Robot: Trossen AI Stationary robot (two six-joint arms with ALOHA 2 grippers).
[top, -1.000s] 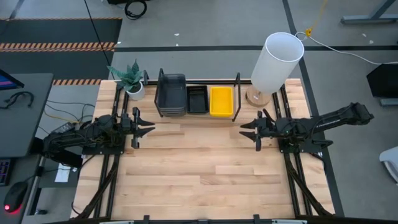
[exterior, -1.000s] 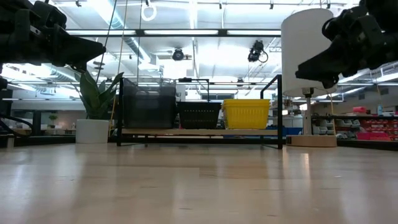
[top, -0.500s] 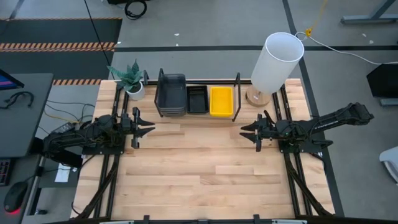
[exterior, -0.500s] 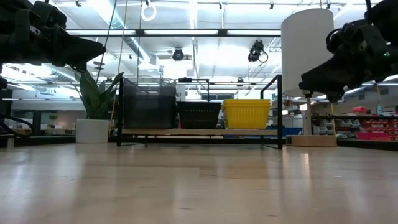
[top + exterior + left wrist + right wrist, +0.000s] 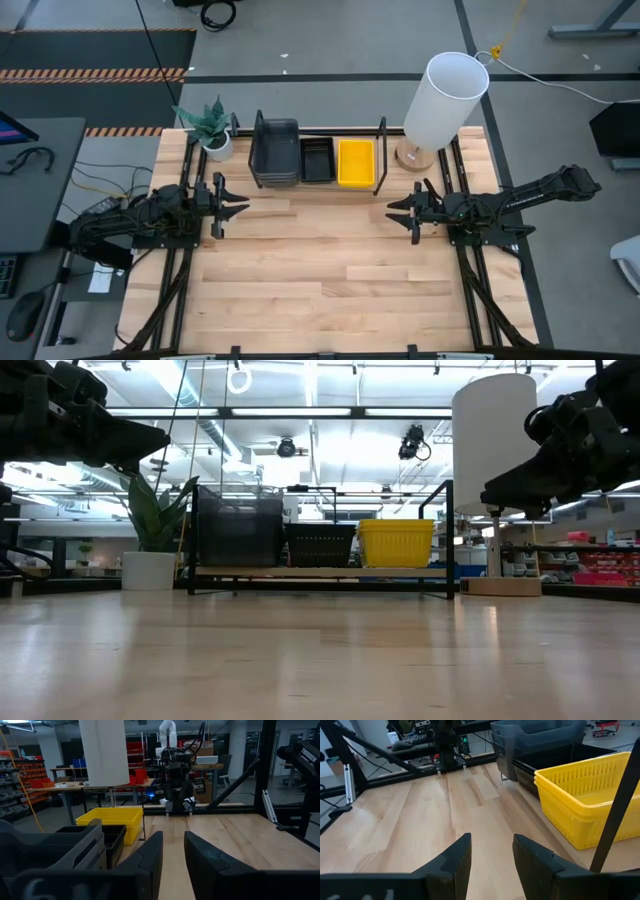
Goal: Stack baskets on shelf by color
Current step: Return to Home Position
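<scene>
1. The shelf (image 5: 381, 150) stands at the 12 o'clock edge of the table (image 5: 300, 290), as seen from above.
2. The baskets sit on the shelf in three single-colour stacks, side by side. The dark grey baskets (image 5: 275, 152) are at its 9 o'clock end, the black mesh baskets (image 5: 318, 160) in the middle, and the yellow baskets (image 5: 356, 163) at its 3 o'clock end.
3. The left gripper (image 5: 243, 208) hangs at 9 o'clock of the table's centre and points toward 3 o'clock. Its fingers are parted by a narrow gap and hold nothing.
4. The right gripper (image 5: 391, 210) hangs at 3 o'clock and points toward 9 o'clock. Its fingers are parted slightly wider and are empty.
5. A white cylinder (image 5: 445, 98) stands at 1 o'clock, and a potted plant (image 5: 210, 125) at 11 o'clock.
</scene>
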